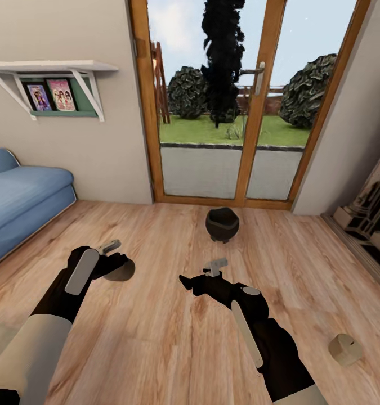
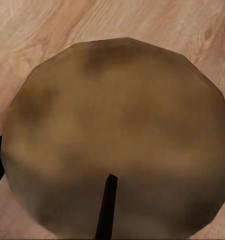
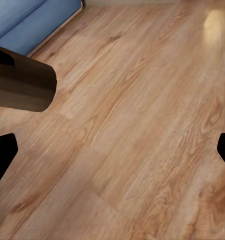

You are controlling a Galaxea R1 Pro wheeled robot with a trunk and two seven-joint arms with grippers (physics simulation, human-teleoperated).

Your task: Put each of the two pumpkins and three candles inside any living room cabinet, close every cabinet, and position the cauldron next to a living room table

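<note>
A squat tan candle is held clamped in the left gripper above the wood floor; its flat end is seen close in the left wrist view. It is judged light, rigid and smooth, best taken across its round side. A second candle lies on the floor to the right. The right gripper hangs spread and empty, the cauldron beyond

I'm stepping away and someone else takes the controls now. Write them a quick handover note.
Left tool: shut on a candle, held above the wood floor.
Right tool: open, empty, over the floor.
A second candle lies on the floor at the right. Cauldron stands before the glass doors.
Done: one candle picked up.
Left: stow candles and pumpkins, close cabinets, place cauldron by a table.
</note>
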